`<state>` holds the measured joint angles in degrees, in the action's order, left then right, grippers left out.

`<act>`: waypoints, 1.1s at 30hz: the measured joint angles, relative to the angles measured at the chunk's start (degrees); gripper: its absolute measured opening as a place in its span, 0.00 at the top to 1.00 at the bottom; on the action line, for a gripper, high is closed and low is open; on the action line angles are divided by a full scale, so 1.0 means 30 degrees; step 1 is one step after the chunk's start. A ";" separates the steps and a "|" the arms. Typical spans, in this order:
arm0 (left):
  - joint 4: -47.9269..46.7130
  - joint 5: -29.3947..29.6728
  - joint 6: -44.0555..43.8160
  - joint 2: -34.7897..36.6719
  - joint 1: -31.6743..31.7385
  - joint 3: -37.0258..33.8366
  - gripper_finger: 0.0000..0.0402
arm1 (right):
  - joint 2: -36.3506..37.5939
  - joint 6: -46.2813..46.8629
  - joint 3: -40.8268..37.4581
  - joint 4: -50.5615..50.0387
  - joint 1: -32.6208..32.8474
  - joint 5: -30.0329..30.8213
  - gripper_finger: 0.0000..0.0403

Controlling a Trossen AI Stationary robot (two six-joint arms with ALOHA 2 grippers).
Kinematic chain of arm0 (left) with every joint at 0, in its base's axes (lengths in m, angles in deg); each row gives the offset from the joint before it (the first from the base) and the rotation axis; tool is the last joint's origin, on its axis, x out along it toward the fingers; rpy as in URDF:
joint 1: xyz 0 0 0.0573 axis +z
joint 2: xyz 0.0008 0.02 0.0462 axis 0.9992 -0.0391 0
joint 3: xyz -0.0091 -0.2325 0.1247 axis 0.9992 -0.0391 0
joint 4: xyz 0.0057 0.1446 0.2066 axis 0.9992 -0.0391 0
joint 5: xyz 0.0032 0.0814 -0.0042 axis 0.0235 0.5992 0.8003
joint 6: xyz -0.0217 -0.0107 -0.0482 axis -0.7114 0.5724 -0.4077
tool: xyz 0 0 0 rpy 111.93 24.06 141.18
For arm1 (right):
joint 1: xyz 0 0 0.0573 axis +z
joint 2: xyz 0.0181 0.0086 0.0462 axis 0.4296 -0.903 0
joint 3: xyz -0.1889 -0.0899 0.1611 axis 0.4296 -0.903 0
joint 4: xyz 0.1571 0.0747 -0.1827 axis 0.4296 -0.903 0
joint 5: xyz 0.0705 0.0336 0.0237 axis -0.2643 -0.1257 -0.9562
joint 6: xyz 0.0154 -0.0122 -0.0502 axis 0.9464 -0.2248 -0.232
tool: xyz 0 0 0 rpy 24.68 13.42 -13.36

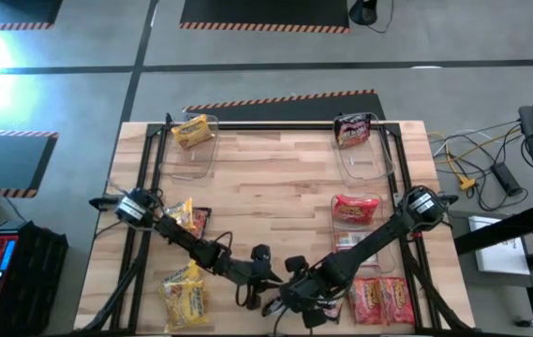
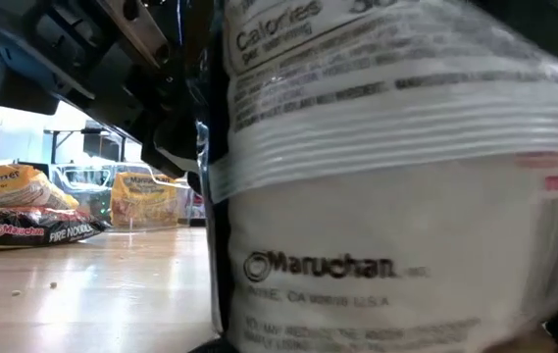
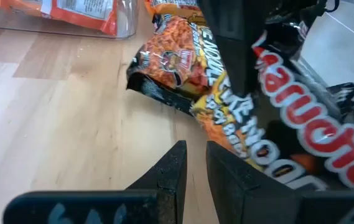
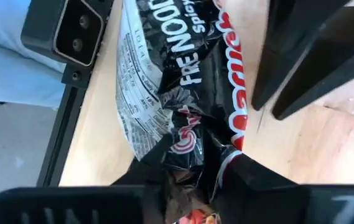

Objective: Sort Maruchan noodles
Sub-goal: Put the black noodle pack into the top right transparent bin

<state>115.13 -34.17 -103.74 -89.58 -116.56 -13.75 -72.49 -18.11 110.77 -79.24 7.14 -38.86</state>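
A dark Maruchan fire-noodle packet (image 4: 189, 74) lies near the table's front edge. Its pale printed back (image 2: 396, 226) fills the low view. My right gripper (image 4: 192, 168) is shut on it, and shows between the arms in the high view (image 1: 292, 294). My left gripper (image 3: 195, 152) is shut and low over the wood, right beside the packet (image 3: 226, 118). Its fingers (image 4: 301, 62) also show in the right wrist view. Loose yellow packets (image 1: 184, 296) and red ones (image 1: 383, 300) lie flat on the table. My right gripper pinches one crumpled end of the dark packet (image 4: 192, 140) between its two fingers, slanting down from above. The plastic bunches up between the fingers, and the rest of the packet stretches away from them toward the table's front edge. My left gripper's shut fingertips (image 3: 217, 155) stand at the packet's edge; I cannot tell whether they touch it.
Clear bins stand at the back left with a yellow packet (image 1: 194, 131), at the back right with a dark packet (image 1: 352, 129), and on the right with a red packet (image 1: 355, 208). Another yellow packet (image 1: 187, 215) lies under the left arm. A black frame (image 4: 71, 137) runs along the table's edge.
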 joint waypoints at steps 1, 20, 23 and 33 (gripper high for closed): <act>-0.0007 0.0002 -0.0002 0.0056 0.0036 -0.0013 0.89 | 0.0008 -0.0043 0.0000 -0.0007 0.0000 -0.0087 0.84; 0.0293 0.1851 -0.0054 0.3235 0.1504 -0.3157 0.89 | 0.1985 -0.5944 0.3197 -0.9138 -0.2486 0.3670 0.86; 0.1006 0.1937 -0.0405 0.3316 0.1881 -0.3804 0.89 | 0.2270 -0.5988 0.4060 -1.0962 -0.3363 0.5183 0.87; 0.2254 0.1654 0.0056 0.3489 0.2657 -0.4394 0.89 | 0.4091 -0.0672 0.4238 -1.4118 -0.6226 0.7224 0.87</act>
<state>121.89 -29.20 -103.57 -79.11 -108.59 -26.93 -60.22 -20.13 123.48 -121.59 -11.54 -17.19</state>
